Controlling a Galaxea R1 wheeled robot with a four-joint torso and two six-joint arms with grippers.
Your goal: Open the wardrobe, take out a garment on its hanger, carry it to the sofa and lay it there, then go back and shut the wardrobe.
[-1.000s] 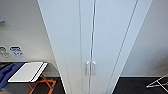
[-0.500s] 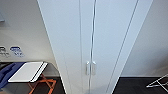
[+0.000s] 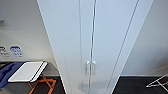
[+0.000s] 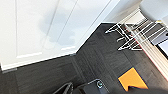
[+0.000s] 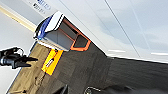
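Note:
The wardrobe (image 3: 75, 37) stands straight ahead of me in the head view, tall and white, with both doors shut. Its two short silver handles (image 3: 90, 68) sit side by side at the centre seam. The left wrist view looks down on the foot of the wardrobe doors (image 4: 37, 32) and the dark carpet in front of them. Dark parts of my left gripper (image 4: 75, 89) show at that picture's edge. The right wrist view shows the wardrobe's lower front (image 5: 130, 27), with dark parts of my right gripper (image 5: 76, 91) low above the carpet.
A folding table (image 3: 26, 71) with a white top and orange legs stands left of the wardrobe, blue cloth (image 3: 6, 73) beside it. A white drying rack (image 3: 158, 82) is on the right. An orange patch (image 4: 132, 78) and a yellow marker (image 5: 51, 62) lie on the floor.

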